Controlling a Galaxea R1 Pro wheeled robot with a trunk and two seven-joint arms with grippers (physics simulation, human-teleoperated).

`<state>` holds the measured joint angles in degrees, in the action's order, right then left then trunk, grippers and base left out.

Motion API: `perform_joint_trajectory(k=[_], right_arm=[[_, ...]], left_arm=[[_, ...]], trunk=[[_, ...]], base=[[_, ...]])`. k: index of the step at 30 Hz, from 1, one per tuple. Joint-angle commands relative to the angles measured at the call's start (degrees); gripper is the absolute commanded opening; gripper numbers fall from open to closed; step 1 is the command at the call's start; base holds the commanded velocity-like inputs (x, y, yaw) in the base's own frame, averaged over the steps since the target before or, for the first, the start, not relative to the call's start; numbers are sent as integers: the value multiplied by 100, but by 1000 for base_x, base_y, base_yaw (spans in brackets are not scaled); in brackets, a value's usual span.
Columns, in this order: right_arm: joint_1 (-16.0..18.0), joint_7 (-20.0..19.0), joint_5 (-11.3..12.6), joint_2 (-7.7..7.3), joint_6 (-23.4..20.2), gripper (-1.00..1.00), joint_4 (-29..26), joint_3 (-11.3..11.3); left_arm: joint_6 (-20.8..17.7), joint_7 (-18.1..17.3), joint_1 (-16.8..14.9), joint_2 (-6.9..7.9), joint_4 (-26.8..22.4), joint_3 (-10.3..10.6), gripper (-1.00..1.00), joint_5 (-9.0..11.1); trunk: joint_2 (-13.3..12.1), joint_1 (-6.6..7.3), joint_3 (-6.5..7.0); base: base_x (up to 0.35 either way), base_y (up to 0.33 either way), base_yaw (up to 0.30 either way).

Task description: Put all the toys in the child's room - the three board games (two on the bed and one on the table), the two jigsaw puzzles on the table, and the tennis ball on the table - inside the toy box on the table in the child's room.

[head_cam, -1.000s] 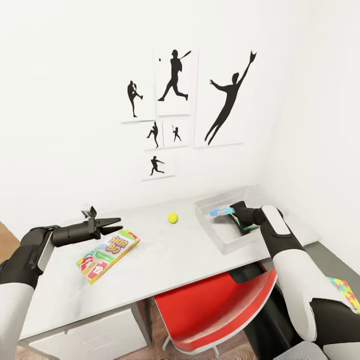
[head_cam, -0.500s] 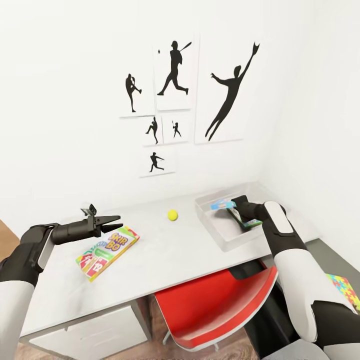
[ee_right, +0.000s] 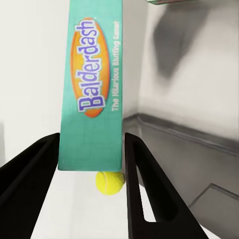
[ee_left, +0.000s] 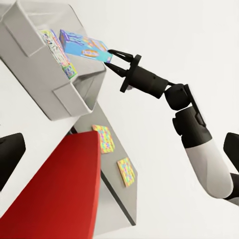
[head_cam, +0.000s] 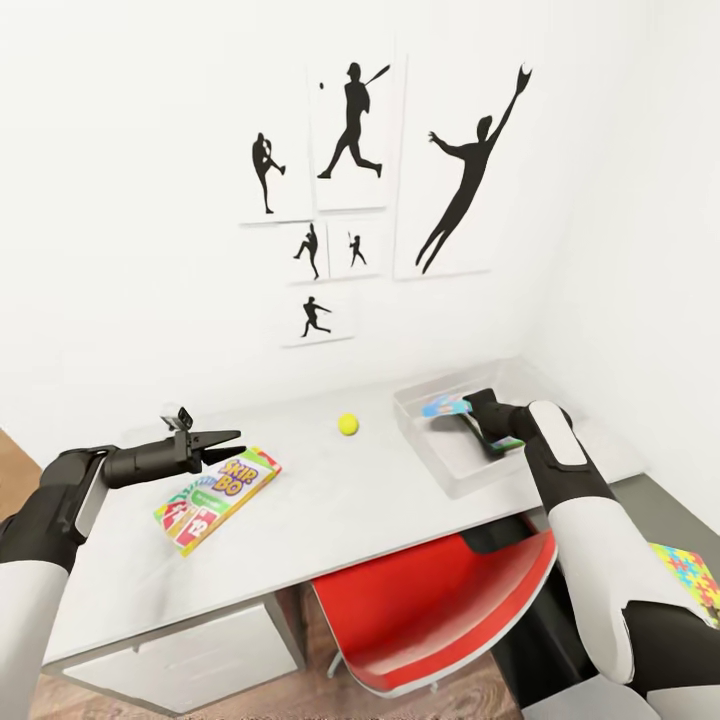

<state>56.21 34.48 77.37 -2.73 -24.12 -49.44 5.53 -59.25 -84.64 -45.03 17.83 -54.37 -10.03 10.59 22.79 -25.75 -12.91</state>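
My right gripper (head_cam: 468, 408) is shut on the blue board game (head_cam: 446, 406), holding it edge-on above the grey toy box (head_cam: 452, 478) at the table's (head_cam: 330, 510) right end. In the right wrist view the teal Balderdash box (ee_right: 92, 89) sits between both fingers (ee_right: 142, 169). A white-and-green board game (head_cam: 506, 443) leans inside the toy box (ee_left: 74, 89). The tennis ball (head_cam: 348, 424) rests mid-table near the wall. The SKIP-BO board game (head_cam: 217, 486) lies flat at the left, just below my open, empty left gripper (head_cam: 225, 447). Jigsaw puzzles (ee_left: 103, 138) lie on a lower grey surface right of the table.
A red chair (head_cam: 430, 610) is tucked under the table's front edge between my arms. Black silhouette posters (head_cam: 350, 130) hang on the white wall behind. A white drawer unit (head_cam: 190, 650) stands under the table's left part. One puzzle (head_cam: 690, 582) shows beside my right forearm.
The whole view has shifted slightly, so the camera moved. Both arms hold nearly the same poses, the right one still gripping the blue game over the toy box.
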Motion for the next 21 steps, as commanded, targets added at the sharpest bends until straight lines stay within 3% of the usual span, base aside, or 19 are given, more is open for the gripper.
perform_joint_trajectory(k=[1,21], right_arm=[[8,35,29,1,-15,-100,-10,9],[13,47,-11,-5,200,-100,-215,1]], left_arm=[[-60,-17,-9,1,-1,1,100,5],[-60,-17,-76,10,-4,10,100,12]], trunk=[[12,-3,-21],[12,-3,-199]], base=[[0,0,68],[0,0,63]])
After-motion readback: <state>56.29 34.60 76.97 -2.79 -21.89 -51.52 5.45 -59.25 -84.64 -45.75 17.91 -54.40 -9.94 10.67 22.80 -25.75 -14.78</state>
